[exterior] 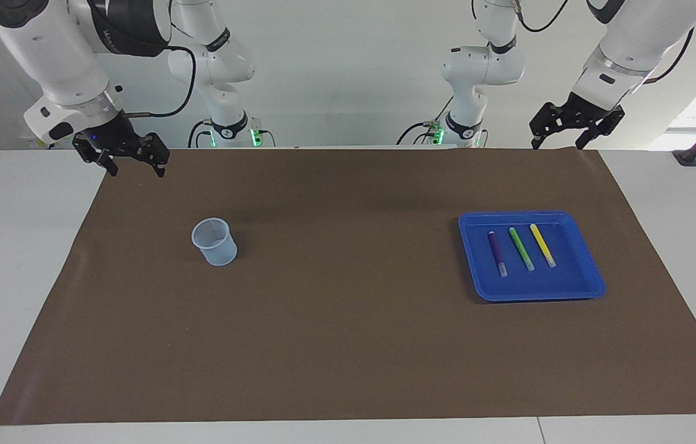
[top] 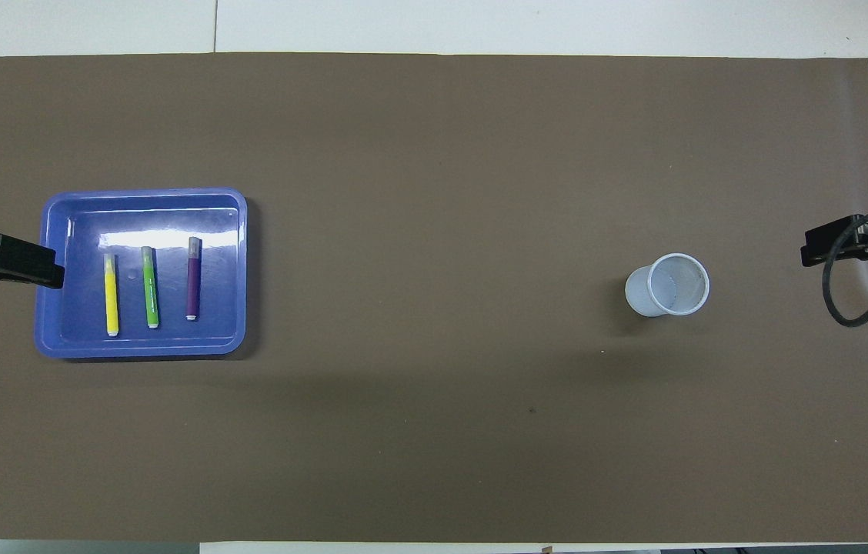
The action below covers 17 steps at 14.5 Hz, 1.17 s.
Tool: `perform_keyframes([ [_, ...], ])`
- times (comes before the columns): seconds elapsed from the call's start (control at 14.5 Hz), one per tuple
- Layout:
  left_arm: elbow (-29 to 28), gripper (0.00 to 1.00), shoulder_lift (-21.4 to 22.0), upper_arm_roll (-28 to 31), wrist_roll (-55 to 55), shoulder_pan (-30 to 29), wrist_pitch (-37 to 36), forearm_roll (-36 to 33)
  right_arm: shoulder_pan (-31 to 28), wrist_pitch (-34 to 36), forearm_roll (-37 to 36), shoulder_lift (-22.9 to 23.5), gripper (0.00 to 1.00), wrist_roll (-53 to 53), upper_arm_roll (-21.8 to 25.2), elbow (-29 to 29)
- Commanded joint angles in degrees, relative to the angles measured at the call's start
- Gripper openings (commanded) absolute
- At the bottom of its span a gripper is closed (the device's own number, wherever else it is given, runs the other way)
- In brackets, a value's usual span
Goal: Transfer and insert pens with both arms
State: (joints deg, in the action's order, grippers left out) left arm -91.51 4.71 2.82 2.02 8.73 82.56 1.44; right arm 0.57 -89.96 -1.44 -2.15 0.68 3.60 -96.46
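Surface: brown mat (exterior: pixel 348 345) is lying over a white table (exterior: pixel 15 277), covering most of it between the two arms' ends.
Room: pale wall is rising at the robots' side, with two slimmer white arms (exterior: pixel 218 68) standing idle on green-lit bases.
Right gripper (exterior: pixel 133 165): is hanging over the mat's edge at the right arm's end, fingers spread apart, holding nothing.
Left gripper (exterior: pixel 559 142): is hanging over the mat's edge at the left arm's end, fingers spread apart, holding nothing.
Cup (exterior: pixel 215 242): clear plastic, is standing upright on the mat toward the right arm's end, well apart from the tray.
Tray (exterior: pixel 592 283): blue, is sitting flat toward the left arm's end.
Pens: purple pen (exterior: pixel 497 253), green pen (exterior: pixel 521 248) and yellow pen (exterior: pixel 542 245) are lying side by side in the tray, apart from one another, pale caps pointing away from the robots.
Obstructions: nothing is lying between cup and tray.
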Motion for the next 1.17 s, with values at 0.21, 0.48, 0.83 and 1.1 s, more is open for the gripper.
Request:
perform_keyframes([
  [0.21,-0.9,1.0,1.3,0.8,-0.4,0.1,1.2,0.0,-0.3,0.5,0.1,-0.8,1.0,1.2,-0.1,-0.8],
  [0.48,-0.9,1.0,1.4,0.6,-0.1,0.2,1.1,0.0,-0.3,0.5,0.1,-0.8,1.0,1.2,-0.1,-0.8],
  [0.83,-1.7,1.0,1.8,0.6,-0.2,0.0,1.2,0.1,-0.3,0.5,0.1,-0.8,1.0,1.2,-0.1,-0.8],
  [1.1,-4.7,1.0,3.5,1.0,-0.1,0.0,1.8,0.1,-0.3,0.5,0.1,-0.8,1.0,1.2,0.0,-0.8],
])
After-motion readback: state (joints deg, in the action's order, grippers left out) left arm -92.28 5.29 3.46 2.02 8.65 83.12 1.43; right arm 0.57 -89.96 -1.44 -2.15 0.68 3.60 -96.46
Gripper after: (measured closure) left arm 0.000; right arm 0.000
